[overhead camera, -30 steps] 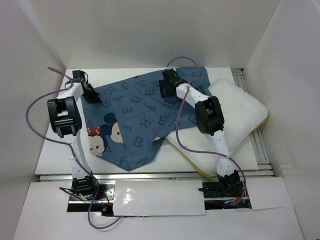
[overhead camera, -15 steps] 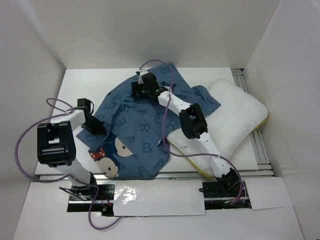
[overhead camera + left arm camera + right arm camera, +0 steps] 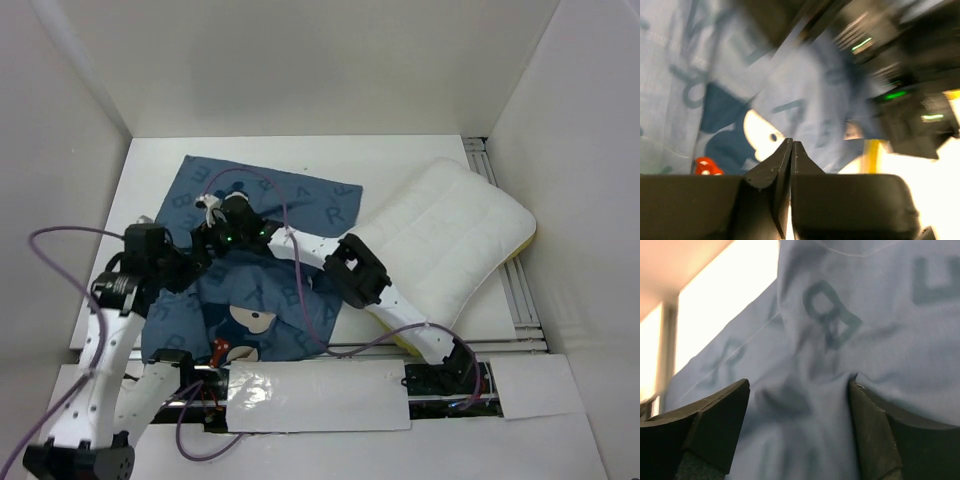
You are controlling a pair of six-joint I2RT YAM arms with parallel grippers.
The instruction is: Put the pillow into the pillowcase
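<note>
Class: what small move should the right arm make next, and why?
Probably draw the right gripper back to the right, away from the pillowcase: its fingers stand open astride a fold of the dusty-blue printed fabric pillowcase, which is not yet around the plump white rectangular pillow.

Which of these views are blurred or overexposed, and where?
Top external: sharp, evenly lit. Left wrist: motion-smeared, the pillowcase print streaked, lower right blown out white. Right wrist: fabric slightly soft but letters readable, upper left overexposed.

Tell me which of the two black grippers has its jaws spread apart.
The right gripper: its jaws stand wide apart, dusty-blue lettered fabric pillowcase between them; the left gripper is pinched shut.
</note>
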